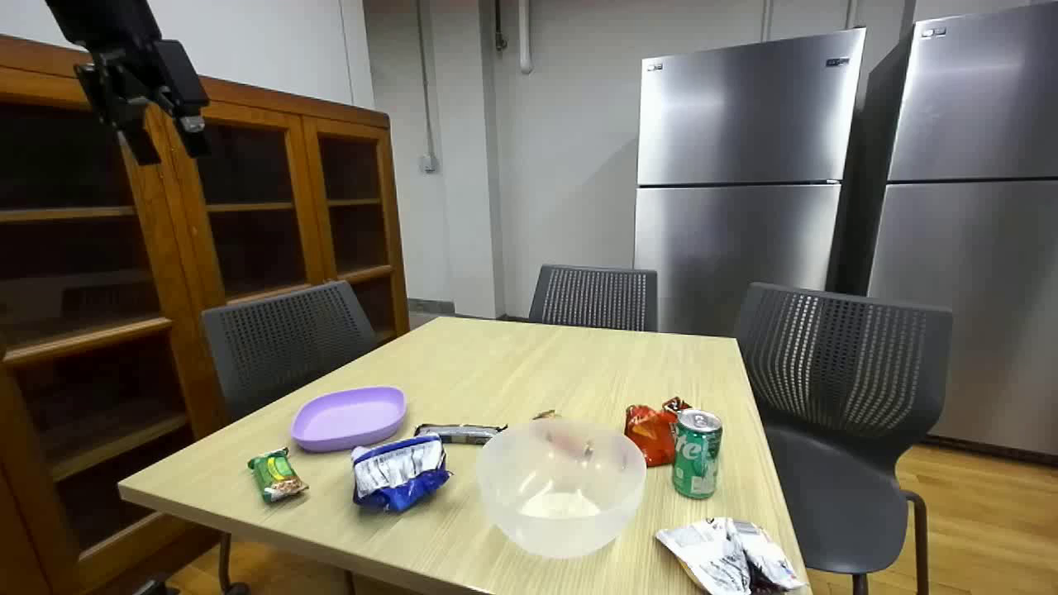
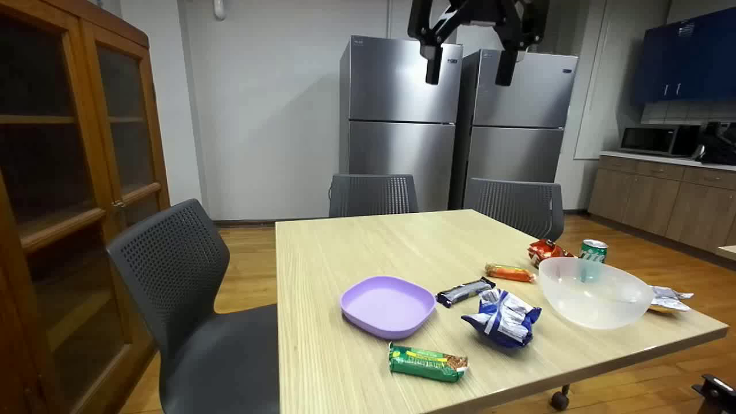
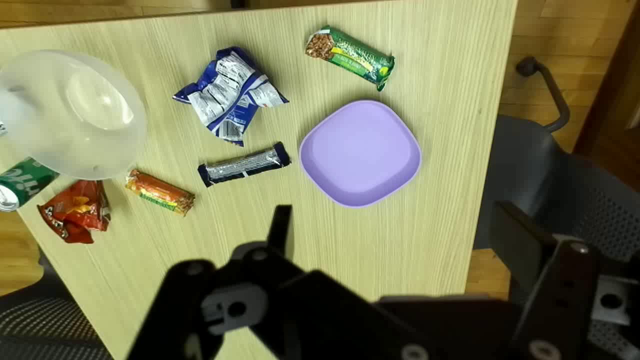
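My gripper (image 2: 469, 79) hangs high above the table, open, its two fingers wide apart and nothing held; it also shows at the upper left of an exterior view (image 1: 172, 147). In the wrist view the purple plate (image 3: 361, 150) lies nearest to it, far below. Around the plate lie a green bar packet (image 3: 352, 56), a crumpled blue and white bag (image 3: 230, 92) and a dark bar wrapper with a silver middle (image 3: 244, 164). Further off are an orange bar packet (image 3: 160, 192), a red bag (image 3: 79, 210), a green can (image 3: 25, 180) and a translucent bowl (image 3: 95, 145).
A silver and white bag (image 1: 727, 549) lies near a table corner beside the bowl. The pale wooden table (image 1: 529, 355) has dark chairs around it, one (image 2: 167, 276) close to its side. A wooden cabinet (image 1: 256, 198) and two steel refrigerators (image 1: 744, 124) stand beyond.
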